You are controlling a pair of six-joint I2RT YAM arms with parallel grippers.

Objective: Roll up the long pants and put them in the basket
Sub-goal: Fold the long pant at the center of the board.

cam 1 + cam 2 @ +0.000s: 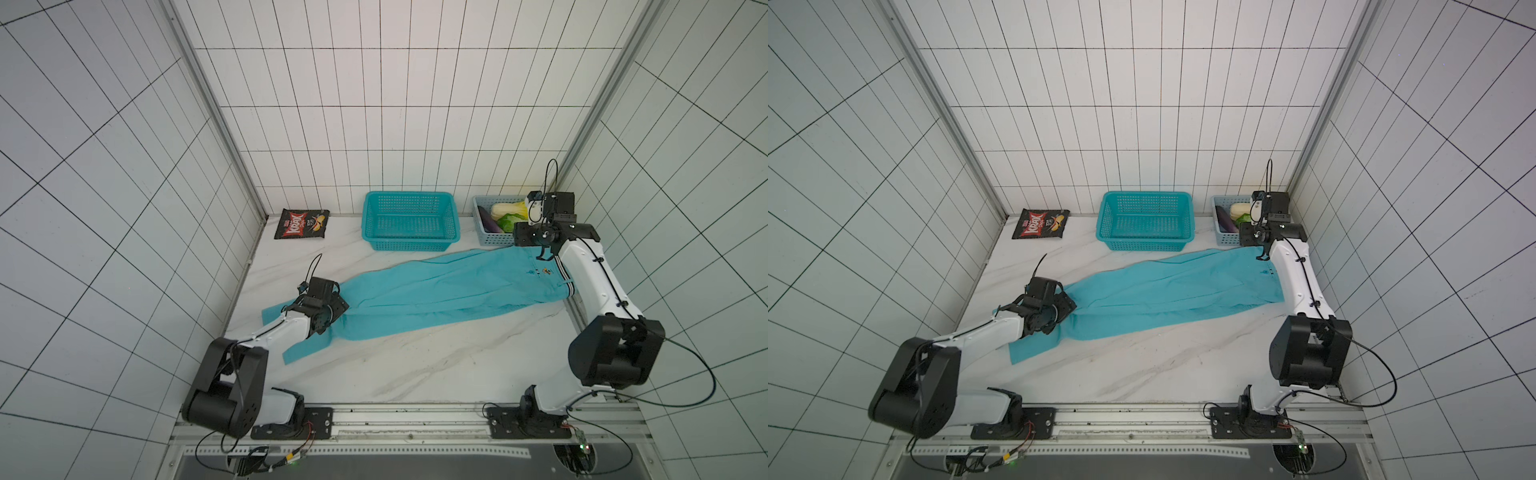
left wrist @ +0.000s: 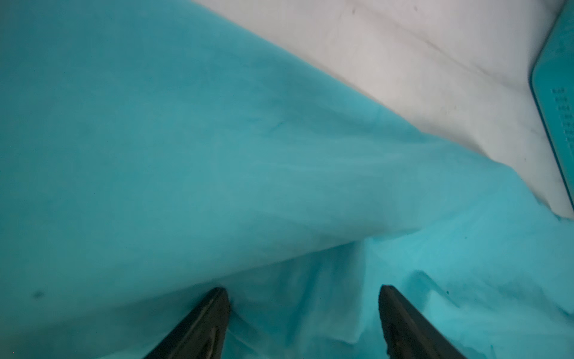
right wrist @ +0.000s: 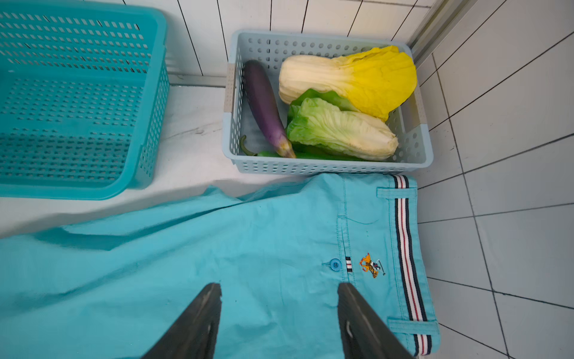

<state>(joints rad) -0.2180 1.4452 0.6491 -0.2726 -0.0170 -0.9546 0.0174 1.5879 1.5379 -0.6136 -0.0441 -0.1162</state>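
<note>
The long pants (image 1: 436, 286) lie stretched flat across the marble table, cuffs at the left front and waistband at the right back; both top views show them (image 1: 1167, 286). My left gripper (image 2: 302, 289) hovers low over the legs near the cuffs (image 1: 332, 303), jaws wide apart, rumpled cloth under them and nothing pinched. My right gripper (image 3: 278, 285) hangs over the waist end (image 1: 541, 251), open, just short of the button (image 3: 334, 264) and the striped waistband (image 3: 407, 255). In both top views the wrists hide the fingertips.
A turquoise perforated basket (image 1: 409, 245) stands at the back centre. A grey basket (image 3: 326, 166) holding an eggplant and cabbages sits in the back right corner, touching the waistband. A chips bag (image 1: 301, 224) lies at the back left. The right wall runs along the waistband.
</note>
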